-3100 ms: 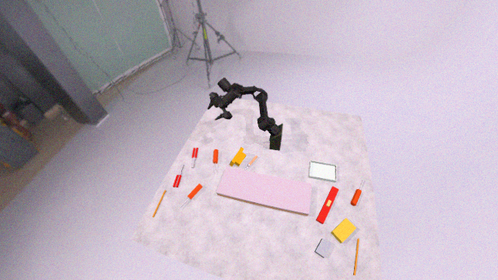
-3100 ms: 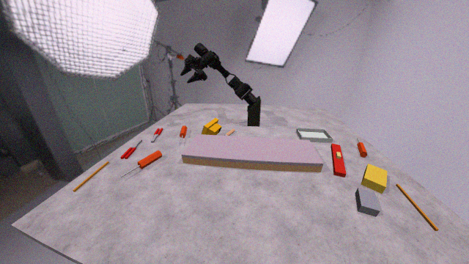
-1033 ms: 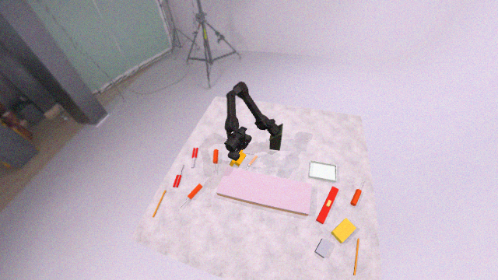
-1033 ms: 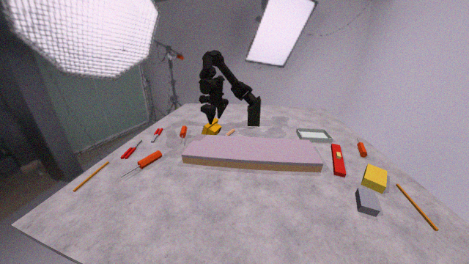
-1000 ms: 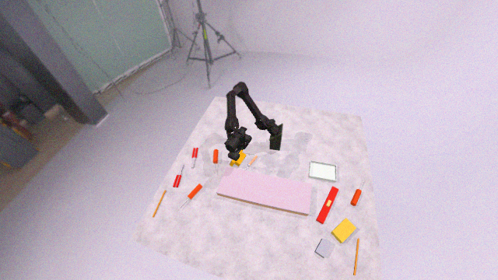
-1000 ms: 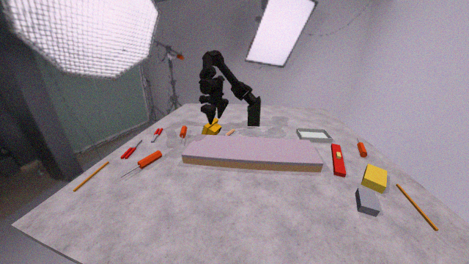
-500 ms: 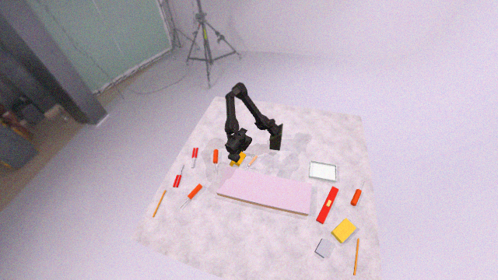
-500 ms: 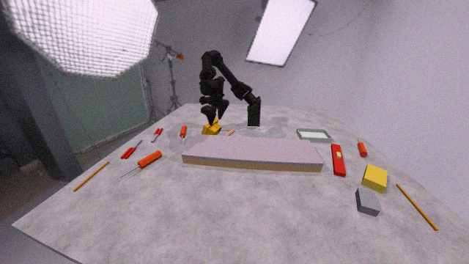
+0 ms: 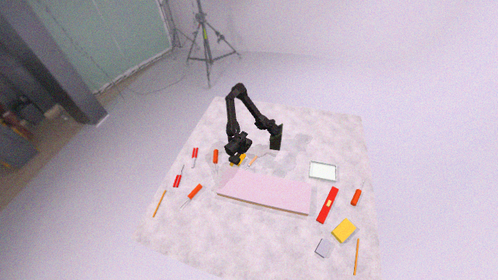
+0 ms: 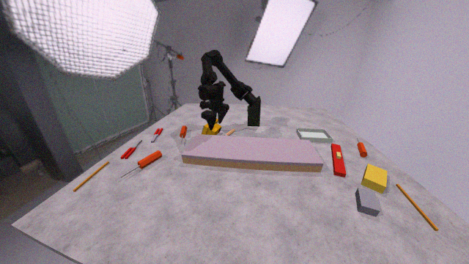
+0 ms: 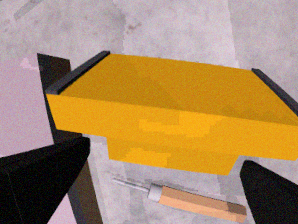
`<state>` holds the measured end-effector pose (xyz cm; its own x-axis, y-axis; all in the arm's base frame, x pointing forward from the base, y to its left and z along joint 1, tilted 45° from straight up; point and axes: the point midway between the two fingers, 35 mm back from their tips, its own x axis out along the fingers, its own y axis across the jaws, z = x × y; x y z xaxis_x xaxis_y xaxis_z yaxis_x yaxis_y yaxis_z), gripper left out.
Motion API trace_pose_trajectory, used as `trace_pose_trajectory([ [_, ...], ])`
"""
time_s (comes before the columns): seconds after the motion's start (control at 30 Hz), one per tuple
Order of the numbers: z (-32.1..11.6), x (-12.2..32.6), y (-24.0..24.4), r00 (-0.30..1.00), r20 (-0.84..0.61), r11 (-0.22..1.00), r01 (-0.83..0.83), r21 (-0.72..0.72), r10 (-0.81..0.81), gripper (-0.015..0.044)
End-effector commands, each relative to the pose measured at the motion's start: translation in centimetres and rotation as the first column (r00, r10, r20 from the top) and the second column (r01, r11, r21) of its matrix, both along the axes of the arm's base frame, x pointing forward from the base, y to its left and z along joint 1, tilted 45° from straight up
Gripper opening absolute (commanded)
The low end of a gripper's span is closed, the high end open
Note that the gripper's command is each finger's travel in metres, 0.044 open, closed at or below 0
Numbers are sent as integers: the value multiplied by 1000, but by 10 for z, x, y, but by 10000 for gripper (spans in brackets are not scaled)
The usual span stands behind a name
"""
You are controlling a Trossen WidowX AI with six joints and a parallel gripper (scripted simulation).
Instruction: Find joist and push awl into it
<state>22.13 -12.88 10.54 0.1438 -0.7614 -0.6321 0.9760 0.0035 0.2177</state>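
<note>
The yellow stud finder [image 9: 241,159] [image 10: 213,129] [image 11: 166,106] lies on the table just behind the left end of the pink floor panel [image 9: 268,190] [image 10: 253,150] [image 11: 16,96]. My gripper [image 9: 235,159] [image 10: 213,119] [image 11: 165,157] is open and hangs right over the stud finder, one finger on each side, touching nothing. The awl [image 9: 252,160] [image 10: 231,132] [image 11: 200,204], with a light wooden handle, lies on the table just right of the stud finder. The white tray [image 9: 310,169] [image 10: 300,133] stands behind the panel's right end.
Red and orange screwdrivers [image 9: 194,191] [image 10: 149,159] and an orange pencil [image 9: 159,203] lie left of the panel. A red level [image 9: 327,204], a yellow block [image 9: 344,230], a grey block [image 9: 324,247] and another pencil [image 9: 355,257] lie to the right. The arm's base [image 9: 275,141] stands behind.
</note>
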Motion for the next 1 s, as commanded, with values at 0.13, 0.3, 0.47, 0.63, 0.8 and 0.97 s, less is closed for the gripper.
trace_pose_trajectory([
  [0.13,-12,0,-9,1000,-12,1000,-1,3,1,440],
  [0.3,-17,1,-15,1000,-12,1000,-1,1,1,440],
  [0.47,-19,1,-18,1000,-12,1000,-1,0,1,433],
  [0.63,-19,1,-18,1000,-12,1000,-1,0,1,400],
  [0.8,-19,1,-18,1000,-12,1000,-1,0,1,367],
  [0.97,-19,1,-18,1000,-12,1000,-1,0,1,314],
])
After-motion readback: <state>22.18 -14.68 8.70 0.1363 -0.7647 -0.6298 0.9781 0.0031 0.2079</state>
